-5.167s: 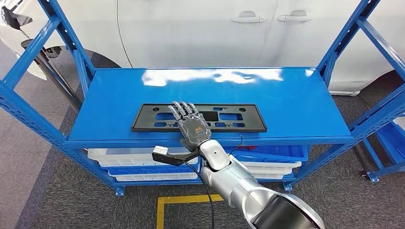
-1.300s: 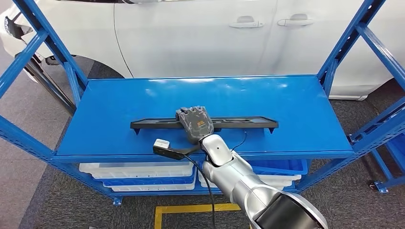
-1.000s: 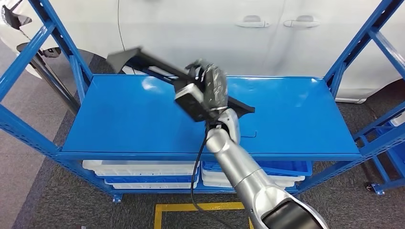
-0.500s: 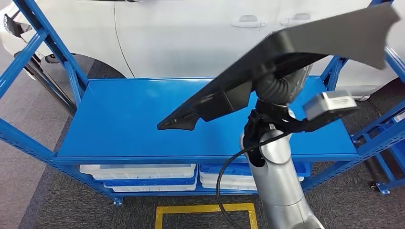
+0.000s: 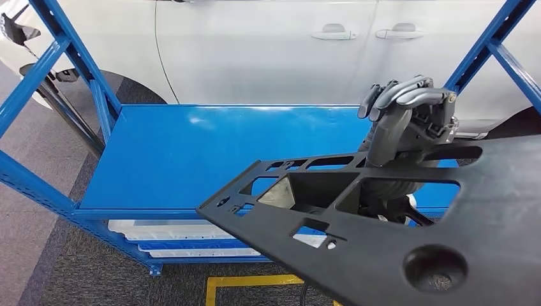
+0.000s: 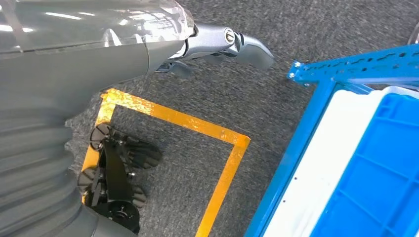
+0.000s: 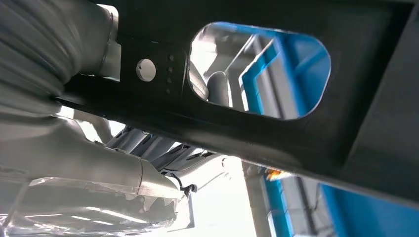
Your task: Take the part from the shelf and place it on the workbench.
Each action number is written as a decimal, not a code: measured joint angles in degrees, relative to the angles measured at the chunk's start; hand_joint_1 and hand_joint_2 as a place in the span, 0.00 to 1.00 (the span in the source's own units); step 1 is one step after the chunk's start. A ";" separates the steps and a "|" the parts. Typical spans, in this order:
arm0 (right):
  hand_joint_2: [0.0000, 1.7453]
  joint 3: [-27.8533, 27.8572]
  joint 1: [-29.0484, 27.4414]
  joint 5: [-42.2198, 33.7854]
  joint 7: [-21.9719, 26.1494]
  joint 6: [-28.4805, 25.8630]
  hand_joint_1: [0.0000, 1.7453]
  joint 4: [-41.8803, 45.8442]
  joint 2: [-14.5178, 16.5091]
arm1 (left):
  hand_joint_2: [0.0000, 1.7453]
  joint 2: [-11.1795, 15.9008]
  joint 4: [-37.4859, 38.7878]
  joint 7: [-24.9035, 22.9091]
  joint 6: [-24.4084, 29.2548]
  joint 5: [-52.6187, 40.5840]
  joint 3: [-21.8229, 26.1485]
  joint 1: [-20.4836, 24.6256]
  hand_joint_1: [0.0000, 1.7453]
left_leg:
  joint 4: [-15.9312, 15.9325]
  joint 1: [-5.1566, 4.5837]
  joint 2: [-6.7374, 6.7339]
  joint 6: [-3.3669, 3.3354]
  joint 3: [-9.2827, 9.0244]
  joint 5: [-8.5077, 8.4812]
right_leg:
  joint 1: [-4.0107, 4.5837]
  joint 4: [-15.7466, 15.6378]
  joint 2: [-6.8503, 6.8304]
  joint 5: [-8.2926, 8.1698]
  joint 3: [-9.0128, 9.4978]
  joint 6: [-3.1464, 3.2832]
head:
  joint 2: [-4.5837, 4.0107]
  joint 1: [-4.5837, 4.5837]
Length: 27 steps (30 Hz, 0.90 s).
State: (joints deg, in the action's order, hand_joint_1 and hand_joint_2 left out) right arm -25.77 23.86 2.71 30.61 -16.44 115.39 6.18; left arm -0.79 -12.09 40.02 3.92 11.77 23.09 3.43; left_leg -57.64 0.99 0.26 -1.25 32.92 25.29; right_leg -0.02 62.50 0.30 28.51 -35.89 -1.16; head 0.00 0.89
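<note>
The part (image 5: 357, 242) is a long black plastic panel with several cut-outs, and it hangs tilted in the air close to my head camera, in front of the blue shelf (image 5: 191, 153). My right hand (image 5: 408, 121) grips it from behind at its far edge, with the fingers curled over the top. In the right wrist view the part (image 7: 237, 128) crosses the picture right next to my right hand (image 7: 123, 163). My left hand (image 6: 222, 42) hangs low over the carpet and holds nothing.
The blue rack's uprights (image 5: 57, 57) stand at both sides. White and blue bins (image 5: 172, 233) sit on its lower shelf. A white car (image 5: 255, 51) is right behind the rack. Yellow tape (image 5: 249, 280) marks a square on the grey carpet.
My right hand closed on the part, lifted it off the shelf and swung it up and toward me. It now hangs high and near the camera. The shelf top is bare.
</note>
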 joint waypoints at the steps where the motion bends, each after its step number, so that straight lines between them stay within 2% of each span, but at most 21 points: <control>1: 1.00 -0.47 -0.07 0.05 -0.01 0.17 1.00 0.50 -0.37 | 1.00 -0.01 0.00 -0.01 -0.01 -0.11 0.07 0.02 0.00 | -0.02 -0.02 -0.07 -0.14 0.07 -0.11 | -0.14 3.76 -0.02 2.12 -1.64 -0.33 | 0.00 0.08; 2: 1.00 -0.96 -0.14 0.07 -0.03 0.44 1.00 0.81 -0.74 | 1.00 0.00 0.00 -0.05 0.01 -0.21 0.16 0.02 0.00 | -0.11 -0.03 -0.14 -0.24 0.21 -0.21 | -0.27 7.83 -0.02 4.09 -3.43 -0.59 | 0.00 0.09; 3: 1.00 -1.48 -0.21 0.07 -0.05 0.71 1.00 1.00 -1.09 | 1.00 0.00 0.01 -0.15 0.10 -0.31 0.26 0.01 0.00 | -0.24 -0.04 -0.17 -0.26 0.37 -0.25 | -0.41 10.88 -0.03 5.22 -4.74 -0.76 | 0.00 0.10; 4: 1.00 -1.98 -0.27 0.07 -0.07 0.96 1.00 1.14 -1.40 | 1.00 0.00 0.01 -0.26 0.23 -0.40 0.36 -0.01 0.00 | -0.39 -0.04 -0.18 -0.26 0.54 -0.26 | -0.53 11.99 -0.03 5.24 -5.09 -0.85 | 0.00 0.11; 5: 1.00 -2.44 -0.27 0.07 -0.08 1.15 1.00 1.25 -1.64 | 1.00 -0.01 0.01 -0.38 0.40 -0.46 0.44 -0.02 0.00 | -0.55 -0.04 -0.15 -0.24 0.67 -0.27 | -0.62 10.62 -0.03 4.13 -4.20 -0.84 | 0.00 0.11; 7: 1.00 -3.26 -0.16 0.02 -0.05 1.39 1.00 1.48 -1.92 | 1.00 -0.03 0.01 -0.60 0.82 -0.56 0.59 -0.03 0.00 | -0.78 -0.04 -0.05 -0.07 0.83 -0.31 | -0.72 2.78 -0.02 0.66 0.11 -0.54 | 0.00 0.11; 8: 1.00 -3.58 -0.08 -0.03 -0.03 1.48 1.00 1.60 -2.01 | 1.00 -0.05 0.01 -0.72 1.01 -0.59 0.70 -0.02 0.00 | -0.87 -0.12 0.02 0.16 0.91 -0.37 | -0.59 -0.86 0.00 -0.70 1.98 -0.27 | 0.00 0.08; 9: 1.00 -3.85 0.02 -0.10 -0.01 1.57 1.00 1.69 -2.09 | 1.00 -0.05 0.01 -0.86 1.18 -0.62 0.83 -0.03 0.00 | -0.90 -0.17 0.06 0.47 1.02 -0.49 | -0.44 -3.17 0.03 -1.45 3.08 0.01 | 0.00 0.08; 11: 1.00 -4.24 0.14 -0.33 0.01 1.69 1.00 1.80 -2.23 | 1.00 -0.05 0.01 -1.19 1.39 -0.66 1.13 -0.14 0.00 | -0.77 -0.25 0.12 1.23 1.25 -0.89 | -0.12 -4.00 0.07 -2.00 3.14 0.58 | 0.00 0.05; 13: 1.00 -4.60 0.21 -0.74 -0.01 1.81 1.00 1.80 -2.30 | 1.00 -0.03 0.01 -1.48 1.65 -0.67 1.35 -0.33 0.00 | -0.86 -0.21 0.14 1.89 1.51 -0.73 | -0.36 -4.54 -0.09 -2.75 2.86 1.42 | 0.00 0.04; 14: 1.00 -4.81 0.26 -0.95 -0.02 1.90 1.00 1.80 -2.31 | 1.00 -0.05 0.01 -1.62 1.78 -0.68 1.42 -0.41 0.00 | -1.80 -0.19 0.13 2.12 1.94 0.35 | -0.50 -4.89 -0.23 -3.24 2.65 1.91 | 0.00 -0.01; 16: 1.00 -5.24 0.30 -1.24 0.09 2.50 1.00 1.77 -2.38 | 1.00 -0.09 0.01 -2.13 1.90 -0.81 1.50 -0.49 0.00 | -7.27 -0.09 0.08 2.40 3.93 4.83 | -0.53 -5.26 -0.47 -4.18 1.87 2.54 | 0.00 -0.10; 17: 1.00 -5.41 0.28 -1.28 0.26 3.01 1.00 1.76 -2.50 | 1.00 -0.10 0.01 -2.49 1.91 -0.90 1.54 -0.50 0.00 | -11.20 -0.05 0.06 2.54 5.21 7.34 | -0.44 -5.25 -0.52 -4.60 1.29 2.67 | 0.00 -0.14; 18: 1.00 -5.51 0.24 -1.31 0.45 3.50 1.00 1.75 -2.67 | 1.00 -0.10 0.01 -2.83 1.90 -0.98 1.57 -0.52 0.00 | -14.54 -0.04 0.06 2.66 6.10 9.16 | -0.34 -5.21 -0.56 -5.04 0.67 2.68 | 0.00 -0.13; 19: 1.00 -5.58 0.21 -1.31 0.63 3.88 1.00 1.74 -2.86 | 1.00 -0.10 0.01 -3.10 1.90 -1.01 1.61 -0.55 0.00 | -16.19 -0.04 0.06 2.71 6.12 9.96 | -0.25 -5.16 -0.59 -5.50 0.05 2.67 | 0.00 -0.13; 20: 1.00 -5.62 0.20 -1.31 0.74 4.11 1.00 1.74 -3.04 | 1.00 -0.09 0.01 -3.29 1.89 -1.02 1.64 -0.57 0.00 | -15.56 -0.04 0.06 2.69 4.98 9.68 | -0.19 -5.08 -0.60 -5.94 -0.54 2.60 | 0.00 -0.13; 21: 1.00 -5.63 0.19 -1.34 0.79 4.30 1.00 1.74 -3.19 | 1.00 -0.09 0.01 -3.53 1.90 -1.02 1.67 -0.56 0.00 | -12.55 -0.04 0.05 2.60 2.62 8.54 | -0.17 -4.97 -0.58 -6.36 -1.10 2.48 | 0.00 -0.13; 23: 1.00 -5.64 0.21 -1.45 0.80 4.94 1.00 1.82 -3.39 | 1.00 -0.05 0.01 -4.52 1.98 -1.09 1.73 -0.40 0.00 | -4.01 -0.16 0.08 2.26 -3.05 6.12 | -0.08 -4.63 -0.56 -7.13 -1.97 2.03 | 0.01 -0.12; 24: 1.00 -5.64 0.22 -1.50 0.81 5.32 1.00 1.91 -3.46 | 1.00 -0.03 0.01 -5.18 2.08 -1.22 1.75 -0.32 0.00 | -1.05 -0.28 0.12 2.01 -4.77 5.36 | -0.03 -4.49 -0.57 -7.49 -2.23 1.71 | 0.01 -0.07; 25: 1.00 -5.64 0.24 -1.50 0.83 5.65 1.00 2.00 -3.51 | 1.00 -0.02 0.01 -5.83 2.18 -1.36 1.76 -0.29 0.00 | 0.35 -0.42 0.17 1.71 -5.43 5.01 | -0.01 -4.43 -0.57 -7.87 -2.38 1.36 | 0.01 -0.03; 27: 1.00 -5.63 0.23 -1.42 0.84 6.07 1.00 2.17 -3.63 | 1.00 -0.02 0.01 -6.83 2.35 -1.62 1.77 -0.44 0.00 | 0.39 -0.59 0.21 1.04 -4.86 4.25 | -0.04 -4.66 -0.55 -8.78 -2.50 0.66 | 0.00 0.07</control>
State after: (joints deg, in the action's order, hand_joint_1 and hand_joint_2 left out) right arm -31.40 24.09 1.30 31.45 -10.38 117.56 2.55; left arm -0.81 -12.08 33.19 6.27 10.15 24.86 2.99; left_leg -57.25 0.40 0.47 -0.21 28.05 29.54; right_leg -0.06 57.83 -0.25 19.73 -38.38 -0.51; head 0.00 0.96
